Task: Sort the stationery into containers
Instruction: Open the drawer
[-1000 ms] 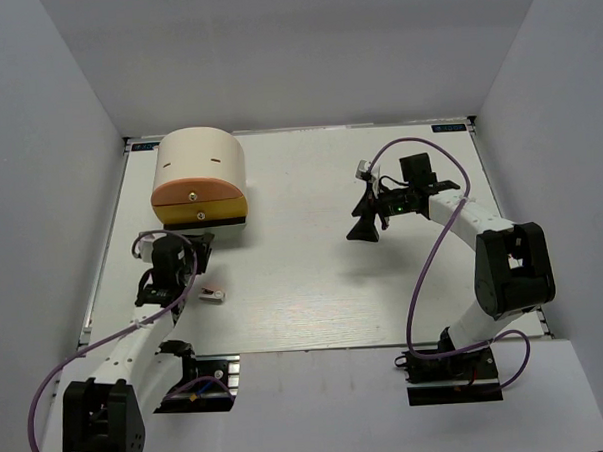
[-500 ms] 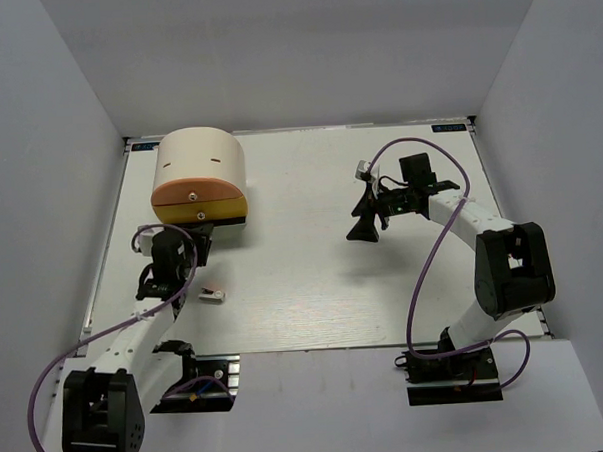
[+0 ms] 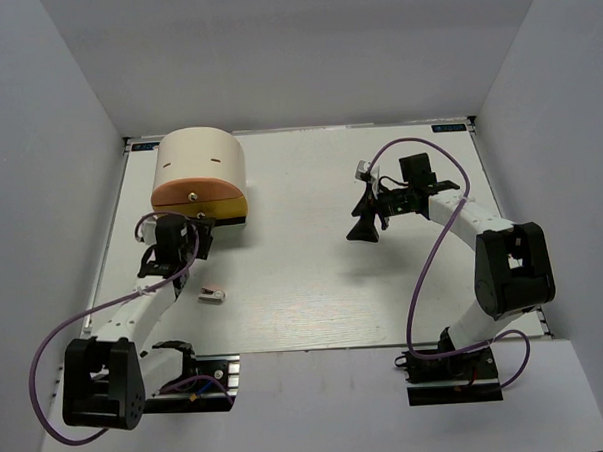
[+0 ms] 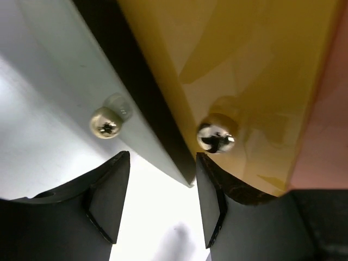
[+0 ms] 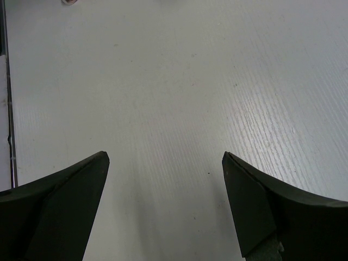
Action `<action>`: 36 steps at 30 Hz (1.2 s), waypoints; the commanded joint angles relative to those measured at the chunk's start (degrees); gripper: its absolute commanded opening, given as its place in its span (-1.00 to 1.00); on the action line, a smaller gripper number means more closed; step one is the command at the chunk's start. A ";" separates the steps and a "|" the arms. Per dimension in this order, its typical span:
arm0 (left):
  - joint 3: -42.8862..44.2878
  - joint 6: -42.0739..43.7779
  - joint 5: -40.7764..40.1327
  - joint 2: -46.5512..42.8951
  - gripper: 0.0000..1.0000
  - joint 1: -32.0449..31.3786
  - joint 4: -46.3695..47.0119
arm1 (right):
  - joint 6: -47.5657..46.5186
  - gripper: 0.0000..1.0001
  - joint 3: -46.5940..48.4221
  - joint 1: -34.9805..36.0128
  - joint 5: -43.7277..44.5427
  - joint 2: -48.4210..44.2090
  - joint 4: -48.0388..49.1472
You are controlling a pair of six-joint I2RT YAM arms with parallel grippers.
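Brought nearer the cream box (image 3: 201,170) than a second ago, the left fingers (image 4: 106,190) are held apart right at its yellow drawer (image 4: 244,65), whose knob (image 4: 216,136) is seen just above one fingertip. The grey-and-pink piece (image 3: 213,295) is left lying on the worktop (image 3: 314,275) near the box. The right fingers (image 5: 60,206) are held spread, well apart from both.

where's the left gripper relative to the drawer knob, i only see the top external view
observer: the left wrist view shows the left gripper open, with the knob of the yellow drawer just ahead of one finger, outside the gap.
operator: is the right gripper holding anything
observer: no, the right wrist view shows the right gripper open, nothing between its fingers, only table below.
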 commanded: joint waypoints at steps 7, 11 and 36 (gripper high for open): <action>4.93 2.57 1.26 4.82 0.21 0.31 -6.26 | -0.87 0.81 0.68 0.08 -0.69 -0.80 -0.52; 4.93 3.09 1.26 5.35 0.17 0.31 -5.73 | -0.96 0.81 0.59 0.17 -0.43 -1.15 -0.61; 6.86 9.25 2.41 1.40 -0.09 0.31 -13.56 | -0.87 0.81 -0.11 0.08 -0.43 -1.32 -0.18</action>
